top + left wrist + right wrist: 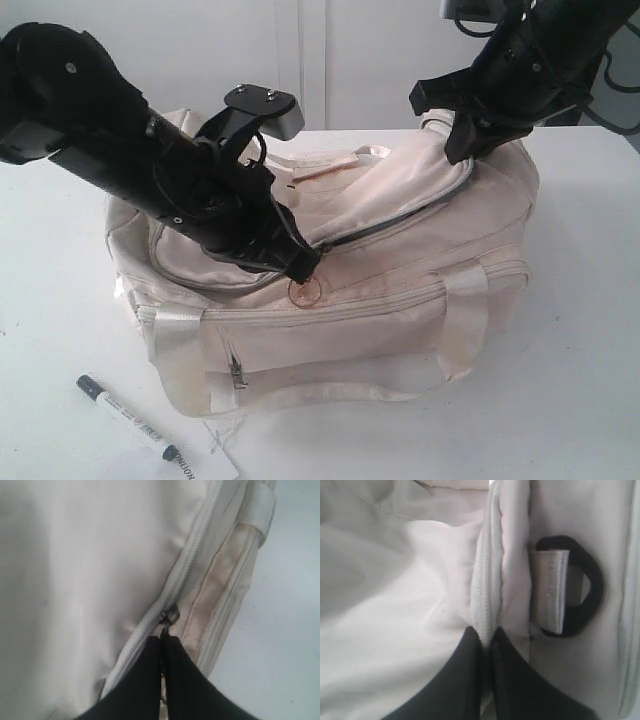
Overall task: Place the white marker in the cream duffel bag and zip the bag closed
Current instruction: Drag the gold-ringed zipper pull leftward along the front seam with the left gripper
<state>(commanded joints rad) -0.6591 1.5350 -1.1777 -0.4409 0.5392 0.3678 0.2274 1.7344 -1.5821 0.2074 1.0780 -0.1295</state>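
Paper tag (pixel 200 462) cut off at exterior view's edge — we read lettering only partly. White marker (pixel 127 417) print too small. Zipper pull (pixel 170 615) mostly hidden in left gripper (pixel 163 637). Cream duffel bag (pixel 400 290) interior unseen.

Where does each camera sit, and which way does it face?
Exterior: raised, facing the bag from its pocket side, and the marker; both arms show.
Left wrist: looks past the left gripper, shut on the zipper pull.
Right wrist: looks past the right gripper, shut on the zipper edge, beside a black ring.
Shared: both wrist views show the zipper.
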